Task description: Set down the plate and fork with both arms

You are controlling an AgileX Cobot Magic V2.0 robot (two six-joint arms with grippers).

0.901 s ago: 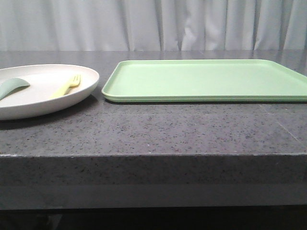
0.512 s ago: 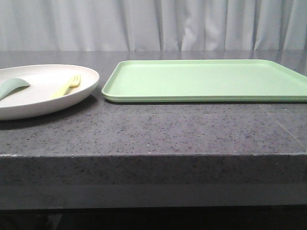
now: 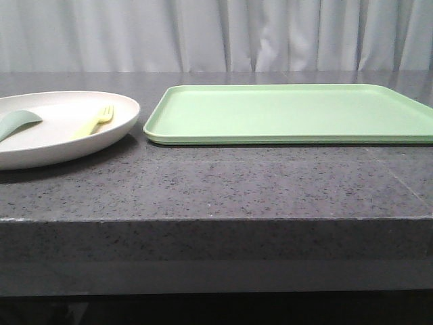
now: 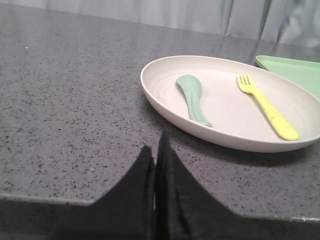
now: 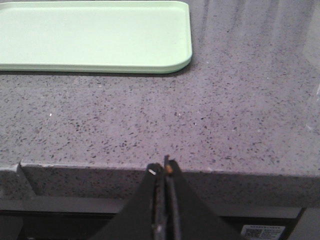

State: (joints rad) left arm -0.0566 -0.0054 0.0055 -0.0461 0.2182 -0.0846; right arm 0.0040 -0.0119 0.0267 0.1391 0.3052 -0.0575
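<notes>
- While both arms hang back off the counter's (image 3: 216, 196) near edge, I see the plate (image 3: 40, 145) at 9 o'clock — fork (image 3: 93, 122) and teal spoon (image 3: 17, 123) lying inside it.
- Green tray (image 3: 291, 112) sits just beside it, nothing on it.
- Left gripper (image 4: 155, 150) and right gripper (image 5: 164, 170): jaws pressed together, holding nothing — open counter ahead.

Cream round plate (image 3: 40, 145) flat on worktop (image 3: 223, 189), far left; pale-yellow fork (image 3: 93, 122) inside, 3 o'clock side, tines pointing away.

Tray (image 3: 291, 112): flat, rectangular, light green, lying on the dark speckled stone countertop (image 3: 216, 186). Spoon (image 4: 192, 97): muted teal-green, lying bowl-down. Curtain (image 3: 216, 34): pale grey, pleated, behind the counter.
</notes>
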